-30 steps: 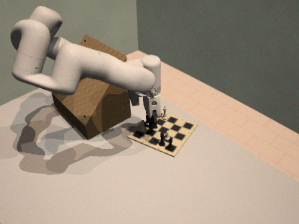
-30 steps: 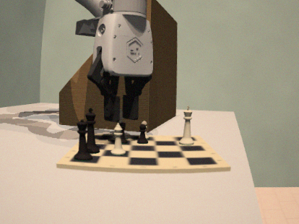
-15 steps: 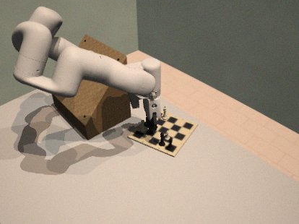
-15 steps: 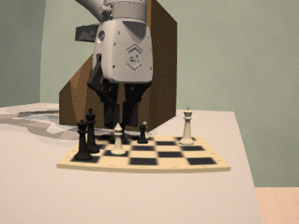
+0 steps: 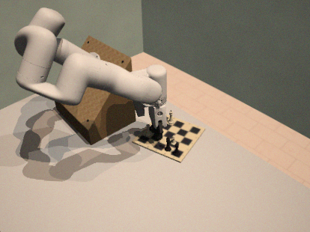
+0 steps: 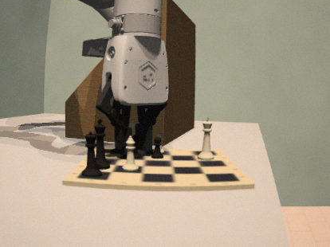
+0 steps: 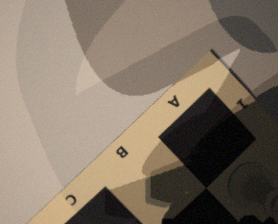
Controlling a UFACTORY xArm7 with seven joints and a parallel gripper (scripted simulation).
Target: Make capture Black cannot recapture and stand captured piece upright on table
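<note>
Claw (image 5: 156, 135) lowered onto the board's back rows, fingers (image 6: 142, 135) partly spread and gripping nothing. Just right of them, one small black pawn (image 6: 157, 147); just in front, one short white piece (image 6: 130, 154). At the board's left edge, two tall black pieces (image 6: 91, 156) (image 6: 100, 145) side by side. Near the far right corner, one tall white piece (image 6: 206, 140). Six pieces counted, all upright on one checkered board (image 6: 167, 186), beside one brown block (image 6: 181, 74) on the table (image 6: 131, 217).

arm (image 5: 93, 77) over chessboard (image 5: 195, 135) | fingers (image 5: 156, 133) low over back rows, grip unclear | white piece (image 5: 171, 116) at edge
</note>
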